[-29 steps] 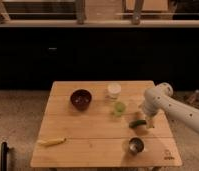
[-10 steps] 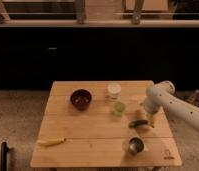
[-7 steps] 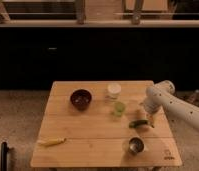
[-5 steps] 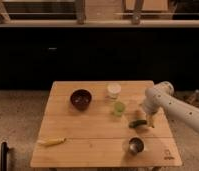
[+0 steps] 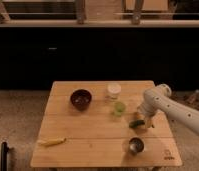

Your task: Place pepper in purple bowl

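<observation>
White rounded arm segments; gripper (image 5: 144, 121) over table's right side

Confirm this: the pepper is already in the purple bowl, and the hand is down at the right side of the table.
Not right. The pepper lies on the table, right by the hand, well apart from the purple bowl. The camera view shows it. The hand is indeed down at the table's right side.

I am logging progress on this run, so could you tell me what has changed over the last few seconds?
Almost nothing visibly changed. The gripper is still low over the right side of the table, at the green pepper, with only a slight wobble of the arm. The pepper has not left the tabletop. The purple bowl, white cup, green cup, metal cup and banana stayed put.
</observation>
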### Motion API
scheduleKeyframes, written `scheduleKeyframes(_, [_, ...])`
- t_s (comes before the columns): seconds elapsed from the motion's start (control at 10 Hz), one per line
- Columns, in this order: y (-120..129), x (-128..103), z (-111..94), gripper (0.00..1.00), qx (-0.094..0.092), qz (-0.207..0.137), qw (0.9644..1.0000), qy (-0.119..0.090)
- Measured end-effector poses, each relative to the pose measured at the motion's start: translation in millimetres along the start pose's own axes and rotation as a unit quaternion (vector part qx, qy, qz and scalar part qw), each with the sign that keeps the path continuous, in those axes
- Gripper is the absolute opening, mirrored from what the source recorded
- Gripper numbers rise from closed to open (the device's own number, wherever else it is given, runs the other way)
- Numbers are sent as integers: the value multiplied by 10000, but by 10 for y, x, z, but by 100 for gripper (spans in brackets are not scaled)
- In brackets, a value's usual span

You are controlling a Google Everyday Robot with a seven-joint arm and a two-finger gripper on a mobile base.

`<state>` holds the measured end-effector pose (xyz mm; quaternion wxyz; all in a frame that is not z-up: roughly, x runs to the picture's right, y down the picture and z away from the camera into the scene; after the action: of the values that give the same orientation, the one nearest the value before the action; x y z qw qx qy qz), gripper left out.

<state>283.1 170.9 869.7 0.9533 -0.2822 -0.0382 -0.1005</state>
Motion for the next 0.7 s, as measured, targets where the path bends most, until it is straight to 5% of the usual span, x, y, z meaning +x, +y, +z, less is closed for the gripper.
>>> scheduleKeyframes(0.5, [17,22,-11,6,103,-56,9999,-8])
scheduleKeyframes(0.7, [39,56,-26,0,143,-30,9999,-17])
